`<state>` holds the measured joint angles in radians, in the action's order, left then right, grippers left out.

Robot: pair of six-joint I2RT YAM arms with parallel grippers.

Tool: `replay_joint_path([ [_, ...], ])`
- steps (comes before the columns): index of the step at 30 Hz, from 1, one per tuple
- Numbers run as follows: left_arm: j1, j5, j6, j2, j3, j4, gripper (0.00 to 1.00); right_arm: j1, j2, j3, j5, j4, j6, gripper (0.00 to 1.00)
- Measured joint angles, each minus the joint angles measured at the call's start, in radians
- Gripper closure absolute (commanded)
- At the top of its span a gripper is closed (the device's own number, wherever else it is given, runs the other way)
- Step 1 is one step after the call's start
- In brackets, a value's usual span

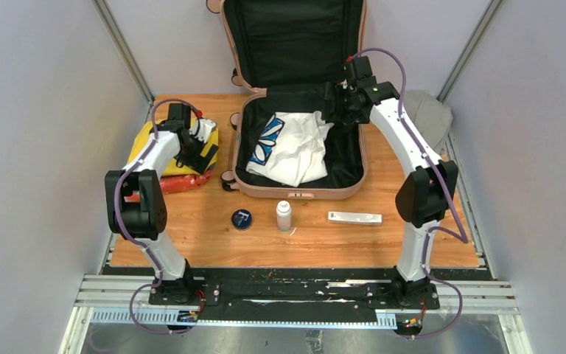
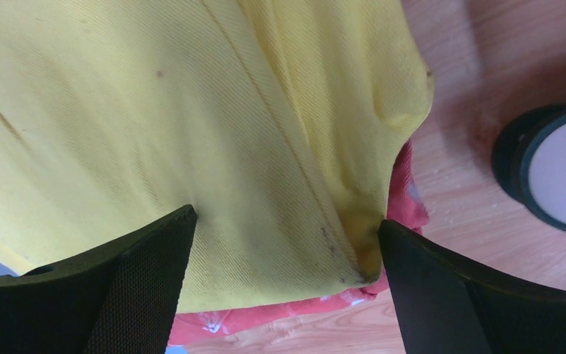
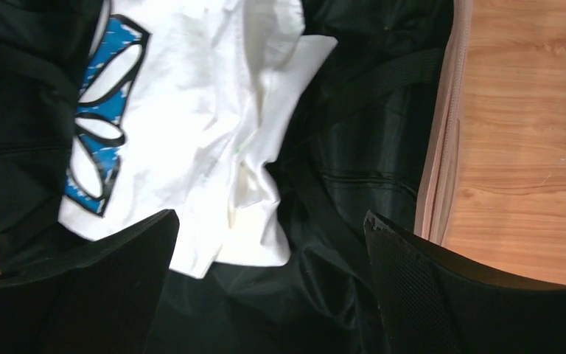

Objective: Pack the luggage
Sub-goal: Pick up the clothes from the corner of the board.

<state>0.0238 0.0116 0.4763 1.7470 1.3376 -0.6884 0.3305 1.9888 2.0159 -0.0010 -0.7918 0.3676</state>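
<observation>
While my right gripper (image 3: 269, 217) hangs over the luggage (image 1: 298, 195), its fingers stand wide apart with nothing between them. Below them lies a white shirt (image 3: 214, 110) with a blue print, spread on the black lining. My left gripper (image 2: 287, 217) is just as wide open, straddling a yellow garment (image 2: 191, 110) without clamping it. I cannot tell whether the pads touch the cloth. A red cloth (image 2: 405, 199) peeks out from under it.

The pink case lies open at the back middle of the wooden table (image 1: 413, 243), its lid (image 1: 295, 37) upright behind and a strip at the right side of the shell bare. Near its front rim stand a round dark tin (image 1: 242, 219), a small white bottle (image 1: 284, 215) and a flat white tube (image 1: 354, 217), all apart from one another. A grey bundle (image 1: 429, 110) sits at the far right edge.
</observation>
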Motion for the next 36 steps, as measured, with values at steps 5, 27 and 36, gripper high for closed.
replay_joint_path([
  [5,-0.001,-0.014,0.061,-0.013,-0.064,0.031,0.12,0.032,-0.067,-0.047,-0.039,0.047,0.014,0.00],
  [27,0.018,-0.004,0.063,-0.166,-0.077,0.050,1.00,0.232,-0.130,-0.142,-0.211,0.152,0.222,0.08],
  [36,0.060,0.095,0.018,-0.314,-0.073,-0.058,1.00,0.317,-0.038,-0.027,-0.303,0.249,0.412,0.00],
])
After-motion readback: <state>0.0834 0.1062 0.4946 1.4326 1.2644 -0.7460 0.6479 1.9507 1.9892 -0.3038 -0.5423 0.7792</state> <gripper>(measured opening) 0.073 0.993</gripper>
